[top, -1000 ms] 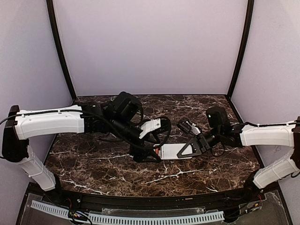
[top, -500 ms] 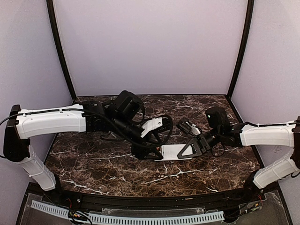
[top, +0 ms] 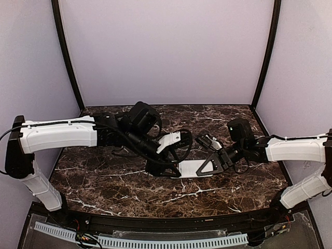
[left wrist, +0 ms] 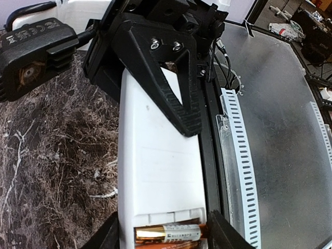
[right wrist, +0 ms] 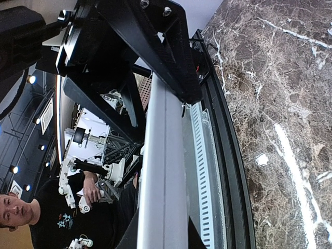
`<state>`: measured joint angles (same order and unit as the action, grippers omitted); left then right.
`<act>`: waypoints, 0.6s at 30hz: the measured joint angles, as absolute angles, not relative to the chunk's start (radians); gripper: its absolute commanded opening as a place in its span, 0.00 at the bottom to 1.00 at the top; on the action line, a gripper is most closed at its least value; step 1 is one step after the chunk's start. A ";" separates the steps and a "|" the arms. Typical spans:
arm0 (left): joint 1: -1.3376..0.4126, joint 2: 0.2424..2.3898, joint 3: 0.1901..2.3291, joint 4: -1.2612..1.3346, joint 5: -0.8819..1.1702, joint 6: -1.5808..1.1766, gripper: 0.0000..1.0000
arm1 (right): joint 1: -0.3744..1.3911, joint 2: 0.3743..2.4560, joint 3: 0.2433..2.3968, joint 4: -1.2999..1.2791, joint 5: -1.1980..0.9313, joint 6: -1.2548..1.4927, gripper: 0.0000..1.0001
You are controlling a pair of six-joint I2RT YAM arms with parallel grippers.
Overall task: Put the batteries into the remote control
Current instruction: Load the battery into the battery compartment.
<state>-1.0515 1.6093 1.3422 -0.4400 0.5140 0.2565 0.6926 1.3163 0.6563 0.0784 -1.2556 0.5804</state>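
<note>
The remote control lies back-up well above the marble table, held from both ends. In the left wrist view its plain white back fills the middle, with the open battery compartment at the near end. A gold-and-white battery lies across the compartment, with an orange-red one partly visible under it. My left gripper straddles that end, fingers against both long edges; it also shows from above. My right gripper is shut on the other end, and in its wrist view the remote is edge-on between its fingers.
The dark marble table ends in a black front rail with a white slotted cable duct. Purple walls and black corner posts close in the back and sides. The two wrists are close together over the table's middle.
My left gripper has shifted a little to the right along the remote. The right arm and the remote have stayed put.
</note>
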 measured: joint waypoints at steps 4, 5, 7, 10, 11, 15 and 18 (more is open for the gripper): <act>-1.048 1.617 1.343 -0.444 0.514 0.252 0.42 | 0.693 1.316 0.656 0.074 -1.254 0.580 0.00; -1.046 1.620 1.344 -0.445 0.517 0.250 0.41 | 0.693 1.316 0.656 0.073 -1.251 0.580 0.00; -1.044 1.624 1.345 -0.445 0.522 0.247 0.38 | 0.693 1.316 0.656 0.068 -1.247 0.580 0.00; -1.042 1.629 1.348 -0.450 0.528 0.246 0.33 | 0.693 1.316 0.656 0.066 -1.245 0.580 0.00; -1.041 1.630 1.349 -0.452 0.530 0.245 0.31 | 0.693 1.316 0.656 0.066 -1.245 0.580 0.00; -1.037 1.635 1.353 -0.456 0.538 0.242 0.26 | 0.693 1.316 0.656 0.065 -1.242 0.580 0.00; -1.034 1.638 1.353 -0.456 0.543 0.242 0.22 | 0.694 1.316 0.656 0.063 -1.238 0.580 0.00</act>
<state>-1.0340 1.6382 1.3533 -0.4564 0.5426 0.2417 0.6937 1.3163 0.6563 0.0631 -1.2385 0.5800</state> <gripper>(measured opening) 0.488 0.139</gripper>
